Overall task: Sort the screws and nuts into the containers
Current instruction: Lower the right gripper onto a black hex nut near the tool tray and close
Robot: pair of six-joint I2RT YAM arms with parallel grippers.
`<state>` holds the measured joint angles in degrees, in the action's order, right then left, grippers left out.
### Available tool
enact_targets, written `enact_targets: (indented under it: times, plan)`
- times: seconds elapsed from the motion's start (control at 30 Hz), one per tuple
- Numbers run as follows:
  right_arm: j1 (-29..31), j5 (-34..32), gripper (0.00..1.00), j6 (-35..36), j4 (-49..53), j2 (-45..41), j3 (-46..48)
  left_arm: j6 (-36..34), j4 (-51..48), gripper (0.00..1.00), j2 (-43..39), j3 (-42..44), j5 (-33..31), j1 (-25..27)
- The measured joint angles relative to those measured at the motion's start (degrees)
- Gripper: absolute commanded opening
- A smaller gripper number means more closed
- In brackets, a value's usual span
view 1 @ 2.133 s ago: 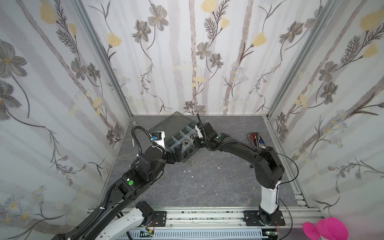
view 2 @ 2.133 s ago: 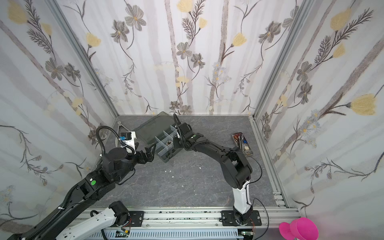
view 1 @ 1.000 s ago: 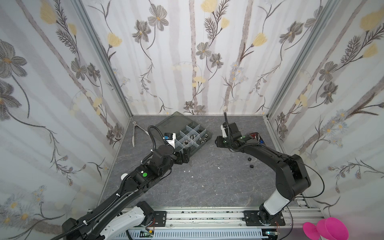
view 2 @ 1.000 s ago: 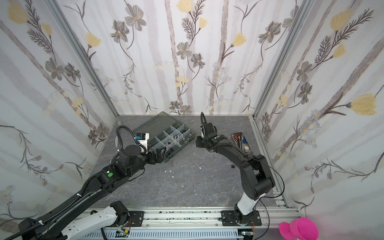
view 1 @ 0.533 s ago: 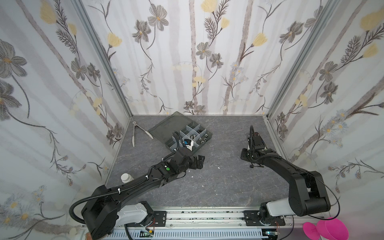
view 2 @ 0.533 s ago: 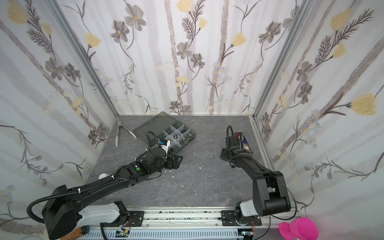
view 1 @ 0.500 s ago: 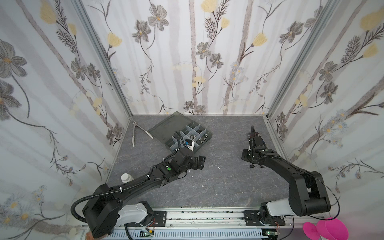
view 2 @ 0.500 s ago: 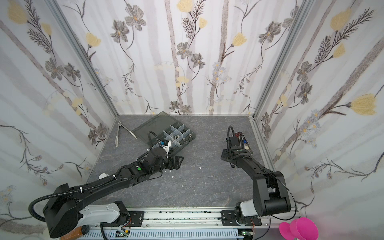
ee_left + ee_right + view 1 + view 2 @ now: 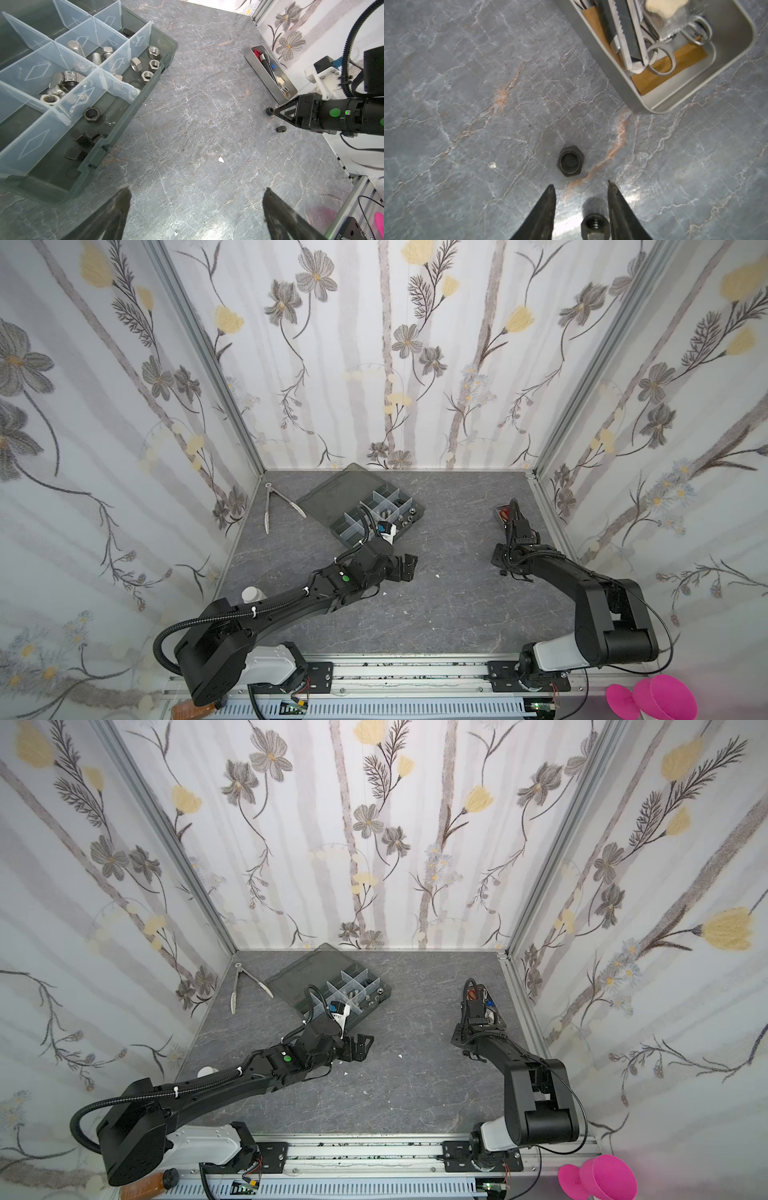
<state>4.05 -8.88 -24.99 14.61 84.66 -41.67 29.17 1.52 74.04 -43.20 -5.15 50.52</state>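
The right jaws stand partly apart and empty, low over the tabletop [image 9: 467,83] just beside the tray [image 9: 261,80]. Two black nuts lie loose there. The near nut [image 9: 595,225] shows in the gap between the jaws, closer to one jaw than the other, and the far nut [image 9: 570,161] lies just ahead of the tips. The step looks like picking up the near nut. To do it well, shift sideways until the nut sits mid-gap, then go down until the tips almost meet the tabletop, since the nut lies hole-up and low and a shallow pinch would likely squirt it out. Close across two flats, not corners, and slowly, so that the far nut is not knocked toward the tray. Lift straight up before crossing to the box [image 9: 133,116]. Black nuts [image 9: 91,113] already lie in the compartments by its front wall, apart from the silver nuts [image 9: 145,66] and the screws [image 9: 76,47], so release low over that group. The left jaws are wide apart and empty over bare tabletop just beside the box, and are best kept off the crossing path.
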Motion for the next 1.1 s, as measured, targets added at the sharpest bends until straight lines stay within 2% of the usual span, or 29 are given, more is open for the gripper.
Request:
enact_targets:
  times: [0.43,0.77,0.97,1.1]
  plan:
    - [-0.3,1.5,0.41,0.0,-2.9,4.0,-3.3,0.3,0.0,0.99,-1.4,0.8,-1.0,0.2]
    - [-0.3,1.6,0.37,0.2,-3.7,7.8,-4.1,0.4,0.0,0.99,-1.4,0.9,-1.3,0.2]
    - [-0.3,1.7,0.33,0.6,-4.7,9.0,-4.0,0.4,0.0,0.99,-1.4,1.0,-1.3,0.2]
    - [-0.3,1.7,0.25,0.6,-4.9,9.0,-4.0,0.4,0.0,0.99,-1.4,1.0,-1.3,0.2]
